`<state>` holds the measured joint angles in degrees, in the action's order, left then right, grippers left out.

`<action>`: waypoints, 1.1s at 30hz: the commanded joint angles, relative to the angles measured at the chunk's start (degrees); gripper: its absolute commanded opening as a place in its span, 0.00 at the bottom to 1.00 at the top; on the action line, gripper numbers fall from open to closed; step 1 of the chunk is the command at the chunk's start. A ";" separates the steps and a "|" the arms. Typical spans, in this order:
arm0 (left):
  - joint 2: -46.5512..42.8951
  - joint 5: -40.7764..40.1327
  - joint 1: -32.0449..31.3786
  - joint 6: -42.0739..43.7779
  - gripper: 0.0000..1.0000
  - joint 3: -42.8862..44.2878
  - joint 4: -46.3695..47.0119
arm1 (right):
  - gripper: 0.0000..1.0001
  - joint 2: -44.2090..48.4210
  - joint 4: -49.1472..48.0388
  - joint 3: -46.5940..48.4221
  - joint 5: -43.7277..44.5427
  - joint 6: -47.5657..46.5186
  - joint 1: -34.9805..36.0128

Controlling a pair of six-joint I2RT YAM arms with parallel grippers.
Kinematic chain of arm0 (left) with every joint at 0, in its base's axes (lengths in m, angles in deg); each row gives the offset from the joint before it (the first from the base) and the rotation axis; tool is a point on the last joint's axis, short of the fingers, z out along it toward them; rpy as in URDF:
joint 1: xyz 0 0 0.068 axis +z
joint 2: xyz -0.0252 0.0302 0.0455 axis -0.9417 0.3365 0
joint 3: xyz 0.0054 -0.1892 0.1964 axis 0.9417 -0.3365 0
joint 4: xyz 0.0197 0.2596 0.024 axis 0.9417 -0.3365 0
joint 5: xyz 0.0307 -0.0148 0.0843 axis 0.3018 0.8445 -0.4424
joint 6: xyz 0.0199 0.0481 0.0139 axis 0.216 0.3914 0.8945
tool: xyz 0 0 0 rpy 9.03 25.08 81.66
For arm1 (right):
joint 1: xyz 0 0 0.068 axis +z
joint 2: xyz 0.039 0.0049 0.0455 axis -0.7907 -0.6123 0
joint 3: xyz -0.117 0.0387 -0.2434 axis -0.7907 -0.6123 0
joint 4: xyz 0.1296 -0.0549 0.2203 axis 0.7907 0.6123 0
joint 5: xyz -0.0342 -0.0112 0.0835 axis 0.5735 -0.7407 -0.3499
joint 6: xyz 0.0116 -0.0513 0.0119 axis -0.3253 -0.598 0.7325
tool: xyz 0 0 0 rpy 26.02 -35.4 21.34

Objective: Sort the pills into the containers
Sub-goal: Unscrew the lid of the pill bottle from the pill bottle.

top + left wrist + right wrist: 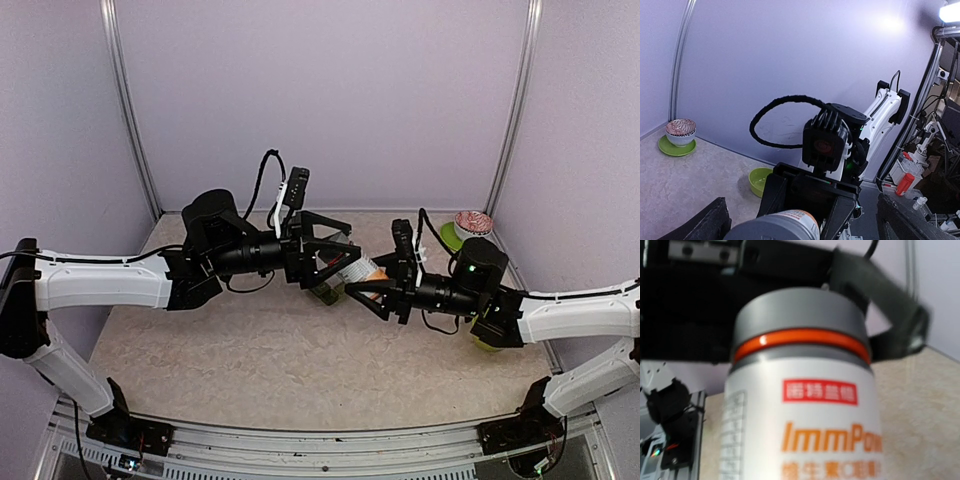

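One pill bottle (800,415) in play: right gripper (370,288) clamped on it; left gripper (350,246) wide open, empty, straddling grey cap (800,312). Likely uncapping: centre, grip above orange ring (800,339), twist on-axis

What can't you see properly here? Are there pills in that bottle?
Pills: none show in any view; the bottle is opaque and its grey cap is on.
Bottle label: right wrist view, blurred, cut off by the picture's edges.
Green bowl: left wrist view, the right arm covers part; its inside is out of sight.
Patterned bowl: left wrist view, too small to see inside.
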<state>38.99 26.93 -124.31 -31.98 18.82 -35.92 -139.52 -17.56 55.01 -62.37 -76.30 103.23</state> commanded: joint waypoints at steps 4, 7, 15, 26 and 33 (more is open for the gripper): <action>-1.24 0.70 -0.34 0.36 0.99 -0.90 -0.29 | 0.05 4.12 -0.53 -1.03 6.25 -0.38 -1.58; -1.32 0.27 -0.18 0.36 0.97 -1.28 0.08 | 0.05 3.96 -0.49 -1.05 5.95 -0.47 -1.64; -1.03 0.24 0.10 0.31 0.98 -1.57 0.44 | 0.05 4.20 -2.11 -1.07 3.07 -0.99 -1.61; -0.72 0.13 0.63 0.03 0.99 -0.39 1.78 | 0.05 -0.11 -5.00 0.81 -7.12 0.20 -1.47; 0.25 1.47 0.32 -0.34 0.99 0.53 2.37 | 0.05 -2.87 -5.45 1.94 -6.94 0.68 -0.87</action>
<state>38.92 26.93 -124.05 -32.01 17.58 -35.64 -141.38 -19.55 54.55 -68.41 -76.35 102.05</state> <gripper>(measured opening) 0.988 0.522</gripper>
